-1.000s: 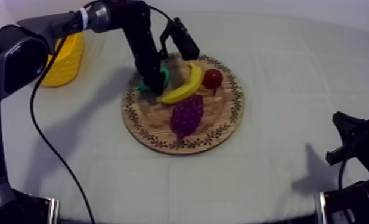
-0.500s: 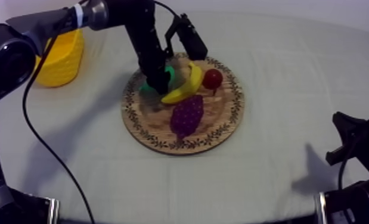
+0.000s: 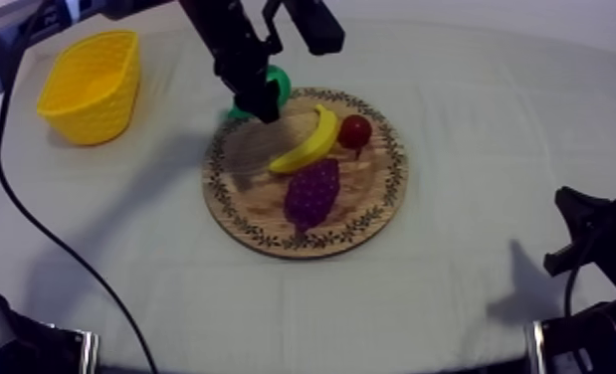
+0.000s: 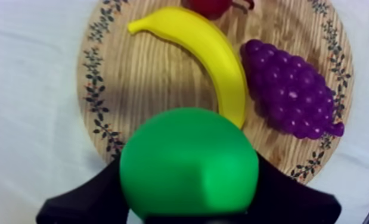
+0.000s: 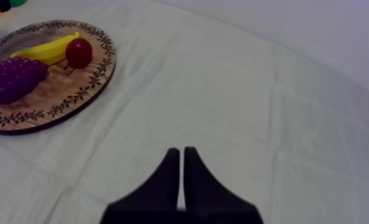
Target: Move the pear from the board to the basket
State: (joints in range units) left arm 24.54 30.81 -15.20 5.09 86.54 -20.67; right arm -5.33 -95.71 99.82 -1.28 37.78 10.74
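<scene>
Pear (image 4: 189, 161) clamped in left gripper (image 3: 259, 97), seemingly clear of wooden board (image 3: 247, 189); next carry over yellow basket (image 3: 88, 85), release. Right gripper (image 5: 182, 161) closed, empty.

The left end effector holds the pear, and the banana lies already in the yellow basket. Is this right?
No. The top view shows the banana on the wooden board, not in the yellow basket. The left end effector does hold the pear.
</scene>
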